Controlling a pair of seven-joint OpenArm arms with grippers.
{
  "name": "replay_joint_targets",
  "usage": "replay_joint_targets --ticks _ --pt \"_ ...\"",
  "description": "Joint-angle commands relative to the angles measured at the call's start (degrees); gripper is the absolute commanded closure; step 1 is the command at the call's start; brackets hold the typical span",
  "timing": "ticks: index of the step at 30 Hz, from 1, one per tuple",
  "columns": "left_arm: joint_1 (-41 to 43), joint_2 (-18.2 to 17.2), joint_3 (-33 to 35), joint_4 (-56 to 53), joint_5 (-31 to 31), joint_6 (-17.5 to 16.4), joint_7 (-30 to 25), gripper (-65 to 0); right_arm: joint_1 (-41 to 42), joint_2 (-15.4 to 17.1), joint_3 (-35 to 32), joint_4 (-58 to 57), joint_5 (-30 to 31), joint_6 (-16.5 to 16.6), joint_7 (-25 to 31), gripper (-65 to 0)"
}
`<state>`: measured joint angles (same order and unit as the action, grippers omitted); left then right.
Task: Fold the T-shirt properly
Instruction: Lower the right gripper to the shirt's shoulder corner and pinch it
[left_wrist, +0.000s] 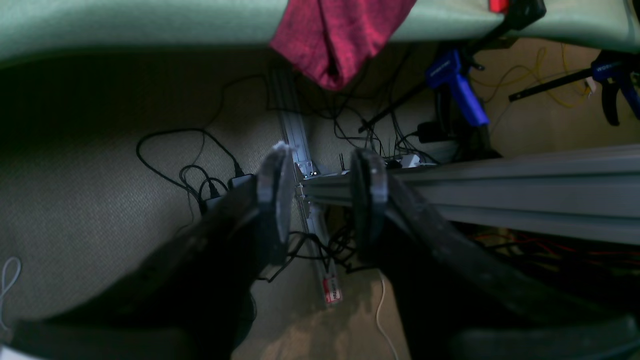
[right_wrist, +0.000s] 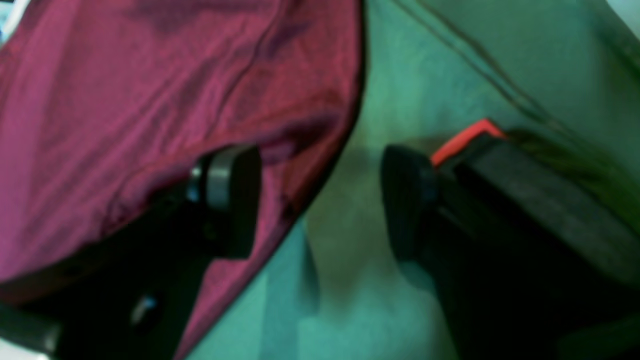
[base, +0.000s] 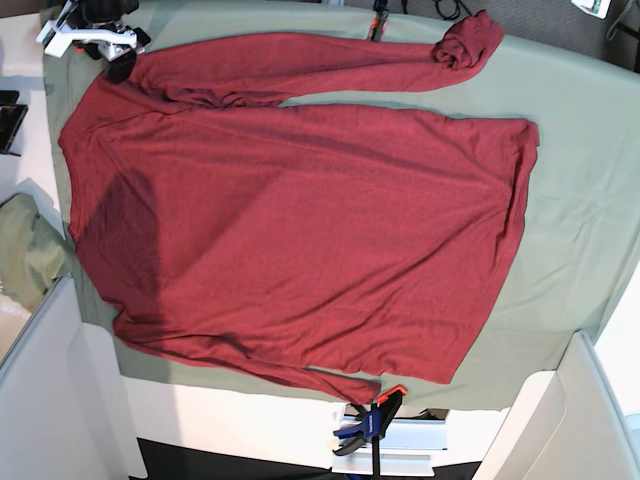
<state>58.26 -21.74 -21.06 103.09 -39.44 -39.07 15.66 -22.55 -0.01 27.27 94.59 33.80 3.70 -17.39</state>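
The T-shirt (base: 300, 220) lies spread flat across the pale green table cloth (base: 580, 130), dark red and plain, body wide open, one long sleeve running along the far edge of the table with its cuff bunched up, the other sleeve along the near edge.

Over to the right gripper (right_wrist: 320, 200): jaws spread wide, with clear green cloth showing in the gap between them. One finger (right_wrist: 232, 195) sits against the shirt's edge, red fabric draped right beside and behind it; the other finger is out over bare table cloth. Nothing is pinched between them. In the base view this gripper shows at the far corner by the shirt's shoulder.

Now the left gripper (left_wrist: 320, 200): it hangs off the table, looking down at carpet, cables and an aluminium rail (left_wrist: 500, 190). Its jaws stand partly apart, with nothing between them. Above it, a sleeve end of the shirt dangles over the table edge, near a blue clamp (left_wrist: 457, 85).
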Motion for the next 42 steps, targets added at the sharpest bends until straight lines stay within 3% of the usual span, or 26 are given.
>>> replay_joint_targets --ticks 1,4,14,19,24,31,42 --pt "0.96 -0.31 -0.42 0.79 -1.49 -0.93 -0.76 -24.4 2.51 0.94 -0.5 -1.53 0.83 2.4 -4.31 -39.3" --pt "0.92 -0.33 -0.42 0.79 -3.63 -0.93 -0.79 -30.2 3.08 0.96 -0.5 -1.57 1.31 4.57 -4.33 -39.3" --pt "0.48 -0.33 -0.42 1.77 -5.07 -0.93 0.22 -30.5 2.8 0.94 -0.55 -1.07 1.86 5.92 -7.61 -39.2" --pt "0.81 -0.35 -0.42 1.77 -5.09 -0.93 0.52 -30.5 0.15 0.61 -0.55 2.27 -0.44 5.22 -8.33 -39.2" --pt "0.83 -0.37 -0.39 1.9 -5.16 -0.93 0.92 -30.5 -4.13 -0.61 -0.55 8.66 -3.45 1.68 -8.33 -39.2" --pt "1.05 -1.38 -0.39 3.23 -5.57 -0.93 1.33 -30.5 -6.51 -0.96 -0.55 11.43 -4.46 -0.87 -8.09 -39.2" --pt "2.1 -1.46 -0.39 4.87 -5.55 -0.93 1.62 -30.5 -5.38 -0.96 -0.55 12.55 -5.01 -1.07 -8.09 -39.2"
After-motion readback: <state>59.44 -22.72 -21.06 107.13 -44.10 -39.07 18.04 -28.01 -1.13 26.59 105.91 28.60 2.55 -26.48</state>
